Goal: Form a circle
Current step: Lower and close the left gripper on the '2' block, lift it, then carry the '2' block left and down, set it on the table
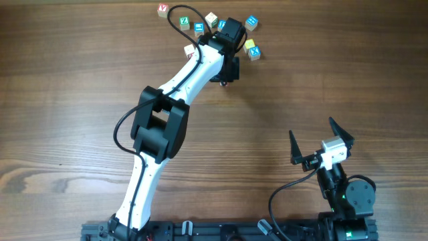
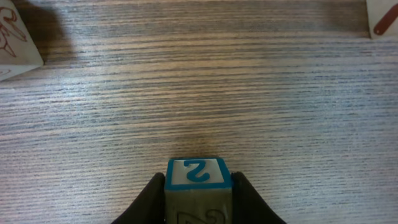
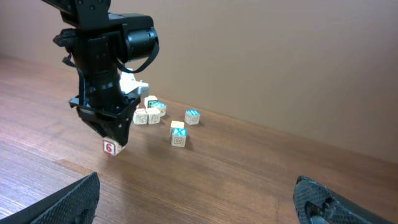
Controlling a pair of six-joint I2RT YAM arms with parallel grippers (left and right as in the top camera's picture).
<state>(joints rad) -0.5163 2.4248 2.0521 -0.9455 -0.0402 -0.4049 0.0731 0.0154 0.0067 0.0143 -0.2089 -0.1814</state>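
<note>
Gripping a blue-framed cube (image 2: 198, 169) between the dark fingers (image 2: 149, 199) of the left tool (image 2: 198, 186), pads pressed against opposite sides so that the printed face looks straight up. Holds it low over bare wood, apparently to slide or set it into place. Cannot tell whether it rests on the tabletop (image 1: 80, 100) or hangs just above. Faces an open stretch flanked by a white red-lettered cube (image 2: 15, 37) on one side and another white cube (image 2: 382, 18) on the other, which looks like the gap meant for it. From the right wrist, shows a cube with a red figure (image 3: 110, 147) at that tool's tip, likely the same one.

No closed circle yet, only a loose arc of letter cubes near the middle of the far edge. Puts the red-faced cube (image 1: 211, 18) closest to that edge, with the yellow cube (image 1: 249, 44) just beside the blue X cube (image 1: 254, 53) on the right-edge side of the arm.

Rests the right tool (image 1: 311, 127) near the front right corner, jaws spread wide and empty, well apart from the cubes, probably to leave the left arm room.
</note>
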